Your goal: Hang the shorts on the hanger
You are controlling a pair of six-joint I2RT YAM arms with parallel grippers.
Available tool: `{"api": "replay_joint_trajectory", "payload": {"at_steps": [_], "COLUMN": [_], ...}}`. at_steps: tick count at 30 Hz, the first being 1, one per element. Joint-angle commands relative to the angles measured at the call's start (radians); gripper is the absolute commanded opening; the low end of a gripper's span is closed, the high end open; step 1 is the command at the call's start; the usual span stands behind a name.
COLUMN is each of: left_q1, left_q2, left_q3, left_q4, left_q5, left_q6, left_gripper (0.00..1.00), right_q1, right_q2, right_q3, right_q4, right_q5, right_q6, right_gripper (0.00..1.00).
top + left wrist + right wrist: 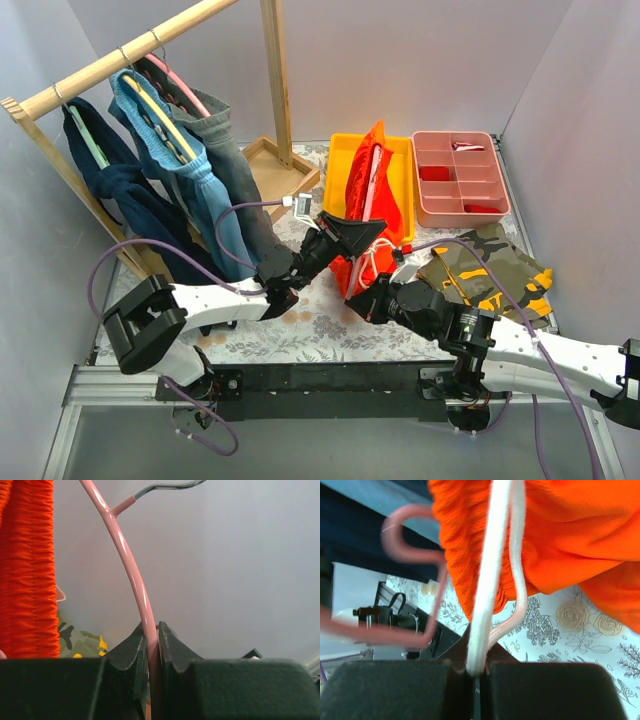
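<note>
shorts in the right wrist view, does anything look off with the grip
Yes. The right end effector is shut on the white drawstring alone, not on the fabric. The shorts hang bunched above it, so pulling may only tug the cord.

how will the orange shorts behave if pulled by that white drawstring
Probably floppy: the shorts hang in loose folds. The drawstring, pinched in the right end effector, may slide through rather than drag the fabric along. Thin mesh knit suggests they are light.
</note>
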Motion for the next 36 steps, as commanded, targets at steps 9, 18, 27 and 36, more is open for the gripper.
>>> {"api": "replay_joint_trajectory", "payload": {"at_steps": [9,18,27,36], "left_q1": [0.108,0.111,0.113,0.113], "left_q2": [0.159,0.295,0.328,0.242], "left_q3": [0.127,0.167,0.112,-0.037], "left_q4": [0.507,0.591,0.633,0.611], "left_q5": [-0.009,-0.006,0.028,0.146], "left_q6": [-0.035,-0.079,-0.068,-0.120], "left_gripper": [0.00,0.00,0.00,0.00], "right_q1": [0.067,0.067,0.066,0.018], "right_q2": [-0.055,-0.067,-0.130,-0.141], "right_q3": [0.017,0.016,0.040,0.178], "right_q4": [-0.200,-0.222,-0.289,-0.481], "right_q5": [-0.141,-0.171,-0.107,0.065], "right_q6": [0.028,0.046,0.091,0.042], "right_gripper": [0.01,0.01,0.01,0.01]}}
